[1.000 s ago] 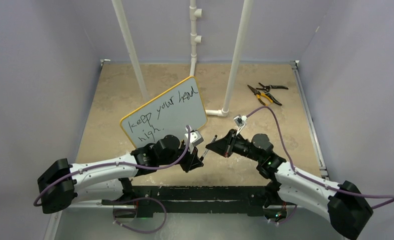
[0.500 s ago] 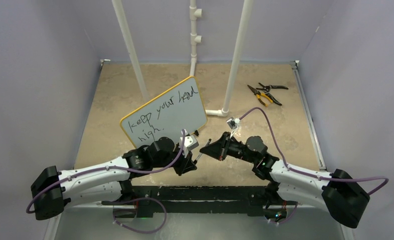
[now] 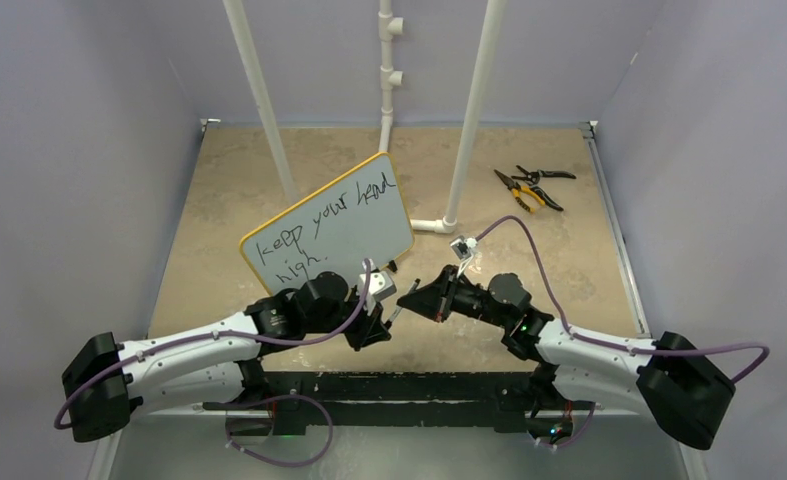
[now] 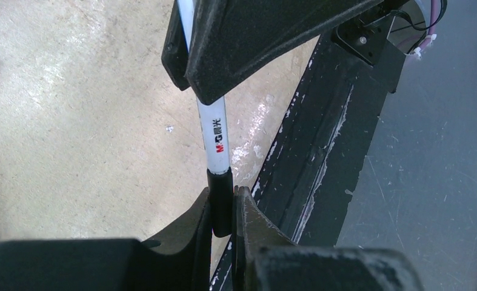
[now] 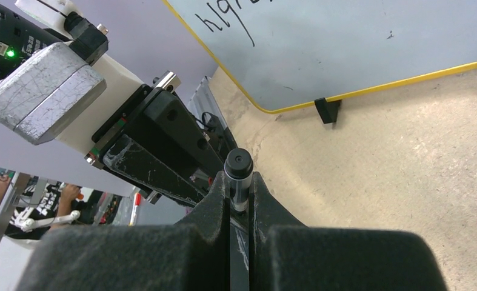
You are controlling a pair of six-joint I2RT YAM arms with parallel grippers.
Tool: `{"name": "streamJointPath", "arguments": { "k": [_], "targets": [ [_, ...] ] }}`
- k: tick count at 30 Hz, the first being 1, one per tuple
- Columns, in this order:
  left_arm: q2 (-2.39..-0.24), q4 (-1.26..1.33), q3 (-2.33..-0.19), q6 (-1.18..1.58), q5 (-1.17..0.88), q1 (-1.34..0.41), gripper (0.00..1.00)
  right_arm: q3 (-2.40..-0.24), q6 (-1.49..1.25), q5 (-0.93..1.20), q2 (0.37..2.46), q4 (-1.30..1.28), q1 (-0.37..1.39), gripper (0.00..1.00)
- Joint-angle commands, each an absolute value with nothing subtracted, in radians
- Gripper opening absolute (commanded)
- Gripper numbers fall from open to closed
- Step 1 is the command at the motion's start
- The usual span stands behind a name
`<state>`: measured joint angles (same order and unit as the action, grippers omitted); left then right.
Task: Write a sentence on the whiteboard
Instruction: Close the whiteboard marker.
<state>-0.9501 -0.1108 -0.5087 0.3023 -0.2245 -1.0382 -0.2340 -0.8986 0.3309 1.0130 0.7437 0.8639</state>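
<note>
We see the sentence "keep your head high" on the whiteboard, standing mid tabletop. Just before it, our left pincer clamps the marker by its black end, and our right pincer clamps its barrel.

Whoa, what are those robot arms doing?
The robot is holding one marker between both pincers, just in front of the whiteboard. The left pincer is shut on its black end, and the right pincer is shut on its white barrel. The sentence "keep your head high" is already on the whiteboard, so the writing looks done.
</note>
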Motion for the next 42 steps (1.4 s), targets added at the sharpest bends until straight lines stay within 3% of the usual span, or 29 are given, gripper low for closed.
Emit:
{"name": "streamJointPath", "arguments": {
  "k": [1,17,34,38,42],
  "targets": [
    [-0.932,0.198,-0.582,0.244,-0.213,-1.001,0.00,-0.199,-0.939,0.523,1.046,0.655,0.929,0.00],
    [-0.960,0.297,-0.631,0.217,-0.243,-0.967,0.00,-0.197,-0.958,0.556,1.082,0.655,0.951,0.00],
    [-0.966,0.374,-0.671,0.286,-0.461,-0.890,0.00,-0.204,-0.887,0.732,1.084,0.637,0.969,0.00],
    [-0.968,0.320,-0.684,0.266,-0.434,-0.888,0.00,-0.218,-0.885,0.680,1.058,0.588,0.969,0.00],
    [-0.969,0.223,-0.707,0.246,-0.371,-0.888,0.00,-0.277,-0.889,0.459,0.964,0.414,0.969,0.00]
  ]
}}
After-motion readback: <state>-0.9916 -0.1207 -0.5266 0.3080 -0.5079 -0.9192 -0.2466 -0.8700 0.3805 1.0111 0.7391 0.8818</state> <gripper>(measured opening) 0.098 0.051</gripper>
